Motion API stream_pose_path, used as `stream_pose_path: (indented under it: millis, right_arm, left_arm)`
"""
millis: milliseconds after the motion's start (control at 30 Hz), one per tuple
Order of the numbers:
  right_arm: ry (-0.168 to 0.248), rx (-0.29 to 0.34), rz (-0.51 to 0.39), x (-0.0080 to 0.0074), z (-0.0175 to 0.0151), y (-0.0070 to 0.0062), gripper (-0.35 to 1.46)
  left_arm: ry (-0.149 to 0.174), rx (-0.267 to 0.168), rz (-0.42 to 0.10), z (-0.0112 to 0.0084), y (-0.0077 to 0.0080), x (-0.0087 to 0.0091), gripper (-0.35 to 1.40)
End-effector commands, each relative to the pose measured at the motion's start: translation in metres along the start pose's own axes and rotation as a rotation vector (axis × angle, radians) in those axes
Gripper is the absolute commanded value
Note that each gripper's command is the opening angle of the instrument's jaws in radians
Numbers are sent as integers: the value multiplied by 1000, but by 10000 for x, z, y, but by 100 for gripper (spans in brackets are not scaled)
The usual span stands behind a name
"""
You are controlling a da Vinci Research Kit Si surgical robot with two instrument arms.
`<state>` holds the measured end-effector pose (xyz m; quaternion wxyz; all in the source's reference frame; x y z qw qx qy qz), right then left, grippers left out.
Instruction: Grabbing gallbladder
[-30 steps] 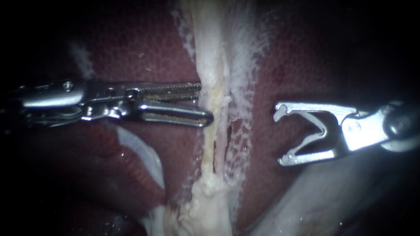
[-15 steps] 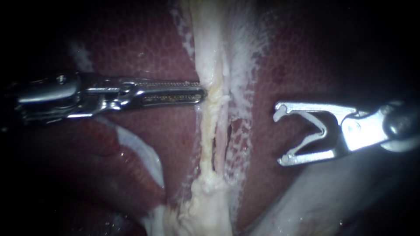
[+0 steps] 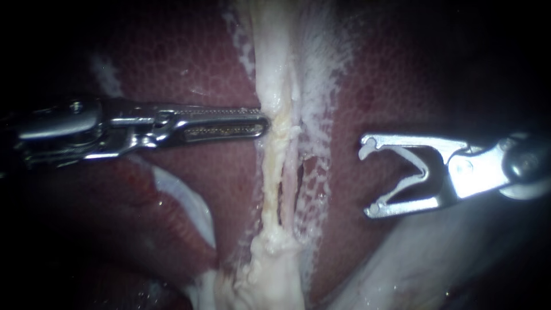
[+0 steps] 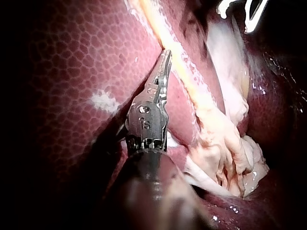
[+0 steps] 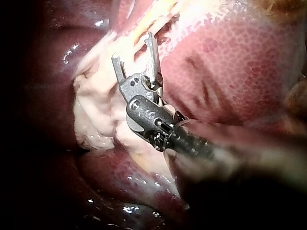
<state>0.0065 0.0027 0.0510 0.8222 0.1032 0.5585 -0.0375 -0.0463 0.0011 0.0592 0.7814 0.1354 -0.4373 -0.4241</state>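
A pale, yellowish band of tissue (image 3: 275, 74) runs down between dark red liver lobes (image 3: 189, 69). My left instrument (image 3: 264, 121) comes in from the left, its toothed jaws lying together and pinching the band's left edge. In the left wrist view the same jaws (image 4: 167, 55) are shut at the yellowish band (image 4: 184, 67). My right instrument (image 3: 367, 181) hovers to the right of the band over the liver, its hooked jaws wide open and holding a pale V-shaped clip. The right wrist view shows those open jaws (image 5: 132, 48) just short of the pale tissue (image 5: 100, 105).
A lumpy whitish mass (image 3: 270, 270) sits at the band's lower end. White webbed film (image 3: 321, 74) covers the liver to the right of the band. A pale rim of tissue (image 3: 183, 195) curves below my left instrument. Glistening pale tissue (image 3: 436, 258) lies under my right instrument.
My left instrument's jaws, open a second ago beside the band, have come together on its left edge. My right instrument has stayed still and open.
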Motion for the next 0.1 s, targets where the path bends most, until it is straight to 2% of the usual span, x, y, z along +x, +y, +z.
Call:
stream_pose_path:
  millis: [33, 100]
  right_arm:
    - [0, 0, 0, 0, 0, 0, 60]
    - [0, 0, 0, 0, 0, 0, 60]
  left_arm:
    - [0, -1, 1, 0, -1, 0, -35]
    - [-1, -3, 0, -1, -2, 0, -35]
